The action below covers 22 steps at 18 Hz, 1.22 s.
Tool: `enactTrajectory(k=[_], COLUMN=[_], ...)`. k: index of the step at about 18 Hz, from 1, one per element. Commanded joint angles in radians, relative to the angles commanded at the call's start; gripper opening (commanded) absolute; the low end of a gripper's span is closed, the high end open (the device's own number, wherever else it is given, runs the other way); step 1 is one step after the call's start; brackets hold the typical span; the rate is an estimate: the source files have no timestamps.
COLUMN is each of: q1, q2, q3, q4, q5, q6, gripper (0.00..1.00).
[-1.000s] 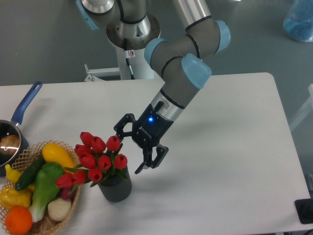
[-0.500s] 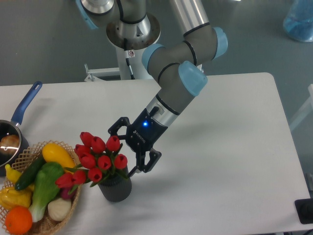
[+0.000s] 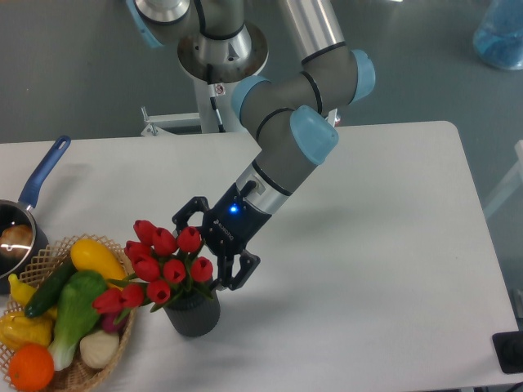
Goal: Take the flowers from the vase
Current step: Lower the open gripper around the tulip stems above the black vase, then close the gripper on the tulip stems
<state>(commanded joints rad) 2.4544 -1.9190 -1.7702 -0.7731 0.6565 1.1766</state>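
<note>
The flowers (image 3: 163, 263), a bunch of red tulips with green leaves, stand in the vase (image 3: 193, 315), a short dark grey ribbed cylinder near the table's front left. My gripper (image 3: 206, 255) reaches in from the upper right and is open. Its fingers straddle the right side of the bunch: one finger (image 3: 183, 214) sits behind the top blooms, the other (image 3: 237, 273) is at the right of the lowest right bloom. The stems below the blooms are hidden inside the vase.
A wicker basket (image 3: 82, 371) of yellow, green and orange produce touches the bunch's left side. A blue-handled saucepan (image 3: 24, 214) sits at the far left edge. The arm's base (image 3: 221, 49) stands behind the table.
The gripper has moved left and slightly down toward the flowers, from beside the bunch to around its right side. It stays open. Flowers and vase have not moved.
</note>
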Motion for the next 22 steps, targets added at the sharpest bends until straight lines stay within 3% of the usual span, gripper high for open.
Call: enactTrajectory(k=[15, 22], q1=[-0.014, -0.015], q2=[-0.031, -0.031], q3=[0.002, 0.002], q4=[0.035, 0.035], q5=[-0.021, -0.040], q6=[0.002, 0.000], gripper=[1.00, 0.94])
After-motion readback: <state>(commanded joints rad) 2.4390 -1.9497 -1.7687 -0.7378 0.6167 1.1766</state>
